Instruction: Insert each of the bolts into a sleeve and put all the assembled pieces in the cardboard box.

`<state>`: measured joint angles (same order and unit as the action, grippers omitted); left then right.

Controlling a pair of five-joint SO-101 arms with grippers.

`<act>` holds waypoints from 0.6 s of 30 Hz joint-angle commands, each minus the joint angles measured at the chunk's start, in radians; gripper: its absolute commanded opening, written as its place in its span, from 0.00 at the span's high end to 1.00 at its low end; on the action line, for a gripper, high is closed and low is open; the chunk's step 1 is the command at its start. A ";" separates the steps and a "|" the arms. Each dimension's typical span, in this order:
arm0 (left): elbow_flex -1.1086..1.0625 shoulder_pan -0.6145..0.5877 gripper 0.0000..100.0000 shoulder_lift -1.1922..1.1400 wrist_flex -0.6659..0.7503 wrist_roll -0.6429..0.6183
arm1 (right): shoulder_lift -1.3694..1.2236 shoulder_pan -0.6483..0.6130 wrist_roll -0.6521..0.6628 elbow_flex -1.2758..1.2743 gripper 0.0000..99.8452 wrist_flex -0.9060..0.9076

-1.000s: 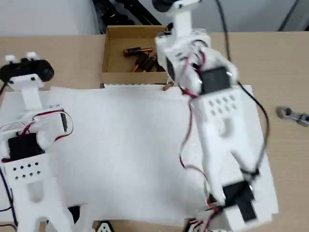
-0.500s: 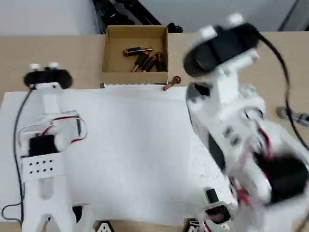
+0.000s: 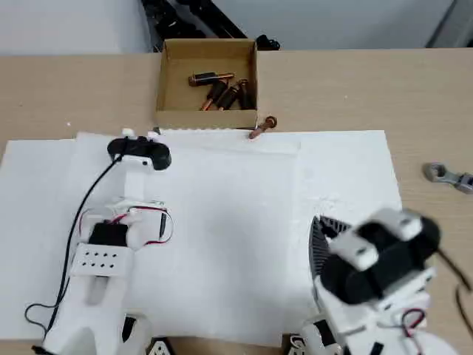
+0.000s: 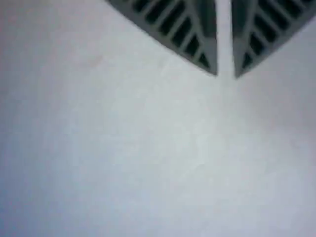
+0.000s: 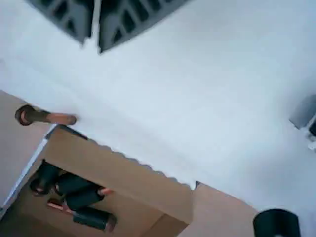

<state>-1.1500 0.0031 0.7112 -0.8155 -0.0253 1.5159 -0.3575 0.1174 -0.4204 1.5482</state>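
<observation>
Drawn back from over the cardboard box [image 3: 209,117], the right arm [image 3: 380,255] is now folded low at the near edge of the table [image 3: 332,89], and the left arm [image 3: 111,237] has been swung inward over the white sheet [image 3: 236,222].

The left gripper [image 4: 225,71] is held close above the white sheet. Its jaws are brought together, with only a thin slit seen between them, and nothing is gripped. Plain sheet is seen beneath and ahead of their tips.

Well beyond both pairs of jaws, at the far edge of the sheet, the cardboard box is set open-topped on the table. Several assembled pieces [image 3: 222,90], dark sleeves with copper-coloured ends, are laid together inside it.

A single loose bolt [image 3: 262,127] is found just beside the box's near right corner, at the sheet's far border. In the right wrist view it is placed ahead of the right jaws, well apart from their tips, with the box just behind it.

The right gripper [image 5: 96,42] is pointed toward that corner over the sheet. Its jaws are closed to a narrow line, and nothing is clamped between them.

Off to the outer side of the right jaws, a wrench [image 3: 447,175] is laid on the bare table, clear of the sheet.
</observation>
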 commanded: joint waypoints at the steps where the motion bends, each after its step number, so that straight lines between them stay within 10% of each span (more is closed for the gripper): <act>1: -0.082 0.002 0.99 0.008 0.166 -0.002 | 0.232 -0.002 0.011 -0.261 1.00 -0.116; 18: -0.107 0.006 0.99 0.008 0.216 -0.006 | 0.298 -0.004 0.005 -0.664 1.00 -0.104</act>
<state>-1.2605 0.0031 0.7112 -0.6206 -0.0238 1.8182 -0.3606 0.1174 -1.0694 1.4576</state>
